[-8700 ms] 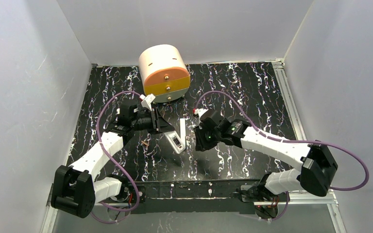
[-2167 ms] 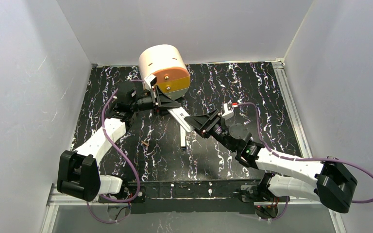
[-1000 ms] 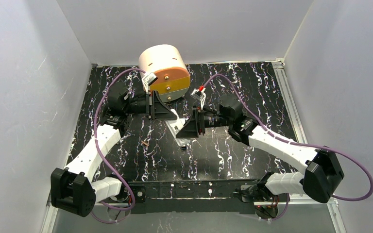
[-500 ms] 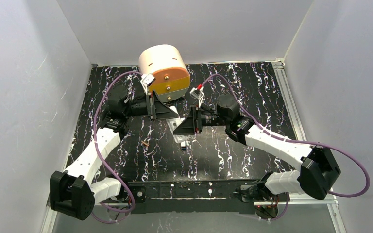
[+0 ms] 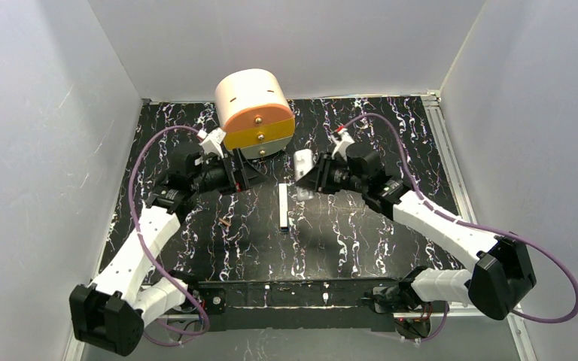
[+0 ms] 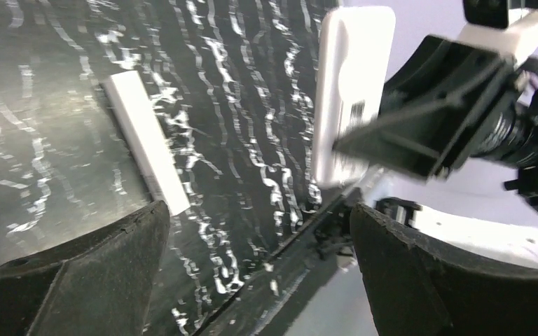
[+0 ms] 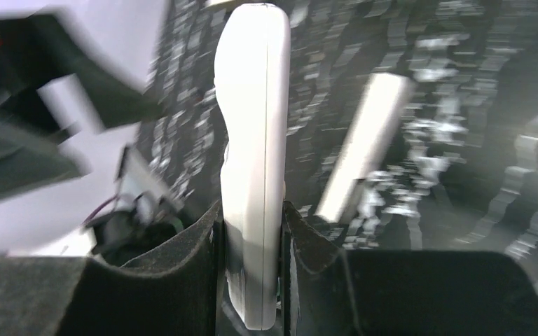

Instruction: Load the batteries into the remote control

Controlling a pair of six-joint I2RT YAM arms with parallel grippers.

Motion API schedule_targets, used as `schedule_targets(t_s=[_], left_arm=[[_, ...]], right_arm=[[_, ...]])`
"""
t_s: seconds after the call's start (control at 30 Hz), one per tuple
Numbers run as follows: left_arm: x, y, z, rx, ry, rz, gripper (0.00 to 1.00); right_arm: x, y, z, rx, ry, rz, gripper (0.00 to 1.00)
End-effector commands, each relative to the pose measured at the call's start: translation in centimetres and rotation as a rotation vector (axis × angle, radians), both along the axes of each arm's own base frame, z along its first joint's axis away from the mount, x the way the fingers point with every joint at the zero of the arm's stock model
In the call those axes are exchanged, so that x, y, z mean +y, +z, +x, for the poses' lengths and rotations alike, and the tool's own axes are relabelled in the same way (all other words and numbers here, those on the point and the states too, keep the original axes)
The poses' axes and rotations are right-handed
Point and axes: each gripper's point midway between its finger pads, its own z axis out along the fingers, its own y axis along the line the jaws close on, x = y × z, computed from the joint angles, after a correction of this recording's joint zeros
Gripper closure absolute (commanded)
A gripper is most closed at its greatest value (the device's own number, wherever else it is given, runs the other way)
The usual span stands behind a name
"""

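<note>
The white remote control (image 5: 302, 162) is held edge-on off the table, with my right gripper (image 5: 306, 179) shut on its lower part. In the right wrist view the remote control (image 7: 252, 161) stands pinched between both pads (image 7: 203, 259). The left wrist view shows its plain back with a label (image 6: 350, 91) in front of the right gripper (image 6: 420, 129). My left gripper (image 5: 244, 174) is open and empty to the left of it, apart from it, and its fingers (image 6: 77, 273) stand wide. One small coppery battery (image 5: 226, 223) lies on the table left of centre.
A long narrow white bar (image 5: 282, 207) lies on the black marbled table (image 5: 361, 233) between the arms; the wrist views show the bar too (image 6: 143, 140) (image 7: 361, 143). A cream and orange drum (image 5: 254, 113) stands at the back. White walls close in the table.
My left gripper has opened, let go of the remote control and moved up a little. The right gripper has carried the remote control right and toward the back.
</note>
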Motion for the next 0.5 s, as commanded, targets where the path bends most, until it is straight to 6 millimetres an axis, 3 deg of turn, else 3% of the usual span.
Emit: schedule_targets(t_s=[0.0,0.13,0.3,0.47], left_arm=[[4.1,-0.7,-0.4,-0.088,0.123,0.228,0.02],[5.2,-1.9,-1.0,-0.064,0.148,0.289,0.02],[5.8,-2.9,-1.4,-0.057,0.159,0.32,0.02],[5.7,-3.3,-1.4,-0.053,0.148,0.328,0.02]], right_arm=[[-7.0,-3.8,4.9,0.042,-0.319,-0.241,0.88],[-12.7,-7.3,7.9,0.079,-0.464,-0.488,0.88],[-19.3,-9.1,10.8,0.017,-0.568,-0.886,0.88],[-22.6,-10.1,12.0,-0.006,-0.561,-1.179,0.88]])
